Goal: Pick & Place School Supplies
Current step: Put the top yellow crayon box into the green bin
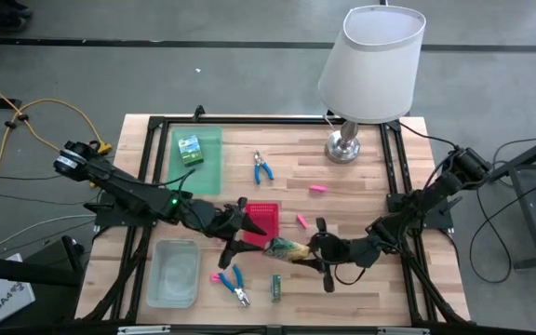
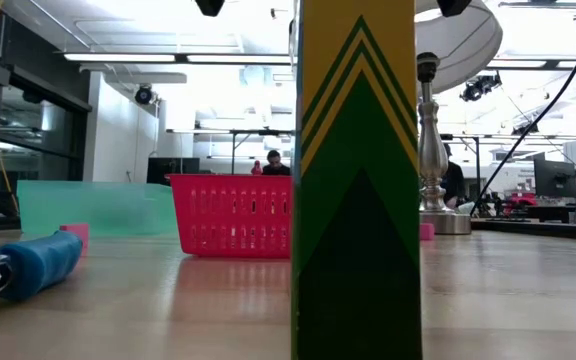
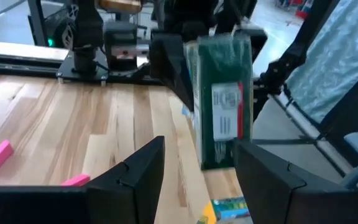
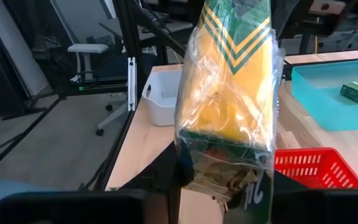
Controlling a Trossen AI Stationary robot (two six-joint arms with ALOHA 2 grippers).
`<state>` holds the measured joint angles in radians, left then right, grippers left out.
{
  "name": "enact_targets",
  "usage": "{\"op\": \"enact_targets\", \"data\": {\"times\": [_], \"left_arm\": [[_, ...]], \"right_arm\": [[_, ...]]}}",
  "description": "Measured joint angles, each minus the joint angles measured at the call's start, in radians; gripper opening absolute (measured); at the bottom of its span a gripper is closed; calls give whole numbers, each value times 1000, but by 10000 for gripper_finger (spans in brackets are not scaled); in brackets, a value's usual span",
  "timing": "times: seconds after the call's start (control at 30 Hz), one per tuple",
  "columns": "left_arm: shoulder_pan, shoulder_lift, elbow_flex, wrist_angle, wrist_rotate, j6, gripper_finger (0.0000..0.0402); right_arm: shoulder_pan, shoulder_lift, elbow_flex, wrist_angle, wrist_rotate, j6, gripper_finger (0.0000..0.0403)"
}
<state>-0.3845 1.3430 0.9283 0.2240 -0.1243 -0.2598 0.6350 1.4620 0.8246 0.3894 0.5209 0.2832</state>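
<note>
Fingers of the right gripper (image 1: 303,254) pinched a light, crinkly plastic-wrapped green-and-yellow cardboard box (image 4: 229,93) beside the red mesh basket (image 1: 261,221), best held by its flat sides, while the left gripper (image 1: 234,234) stood spread.

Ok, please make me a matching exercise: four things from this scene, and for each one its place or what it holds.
1 lamp
2 green tray
3 right end effector
4 clear bin

A grips a wrapped green-and-yellow box
B top right in the high view
C bottom left in the high view
D holds a small green box

Pairs: 1-B, 2-D, 3-A, 4-C
</note>
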Motion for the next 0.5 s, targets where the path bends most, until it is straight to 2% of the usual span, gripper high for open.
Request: {"op": "enact_targets", "data": {"times": [0.5], "left_arm": [[36, 22, 0, 61, 133, -32, 183]], "right_arm": [[-3, 0, 0, -19, 0, 0, 79]]}}
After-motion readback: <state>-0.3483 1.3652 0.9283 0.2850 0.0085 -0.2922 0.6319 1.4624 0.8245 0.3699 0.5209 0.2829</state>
